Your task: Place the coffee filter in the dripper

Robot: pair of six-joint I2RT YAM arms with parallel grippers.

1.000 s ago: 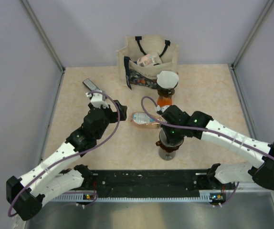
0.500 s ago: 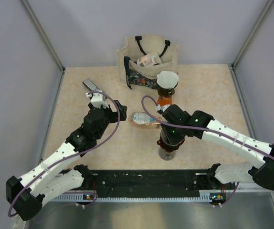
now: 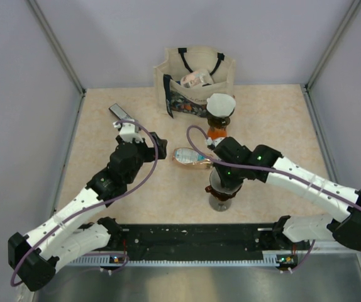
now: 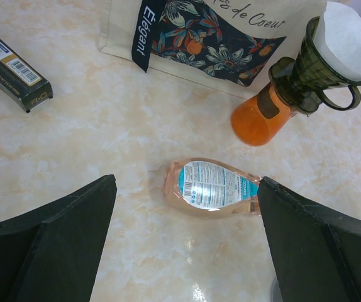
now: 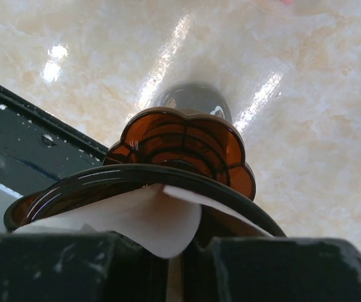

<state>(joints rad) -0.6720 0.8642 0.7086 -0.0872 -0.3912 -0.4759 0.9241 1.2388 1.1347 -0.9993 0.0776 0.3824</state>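
A brown glass dripper point(image 3: 220, 196) stands near the table's front edge. In the right wrist view its rim point(image 5: 187, 151) lies just below my fingers. My right gripper point(image 3: 226, 176) is directly over it and is shut point(image 5: 175, 267) on a white paper coffee filter point(image 5: 146, 220). The filter's lower edge hangs inside the dripper's rim. My left gripper point(image 3: 158, 146) is open and empty point(image 4: 187, 242) above bare table, left of the dripper.
A second dark dripper with a white filter point(image 3: 221, 104) sits on an orange carafe point(image 4: 254, 118). A flat pink bottle point(image 4: 211, 187) lies between the arms. A cloth tote bag point(image 3: 196, 80) stands at the back. A dark box point(image 3: 121, 113) lies far left.
My right gripper has shifted very slightly over the brown dripper, still holding the filter. The left arm has not moved.
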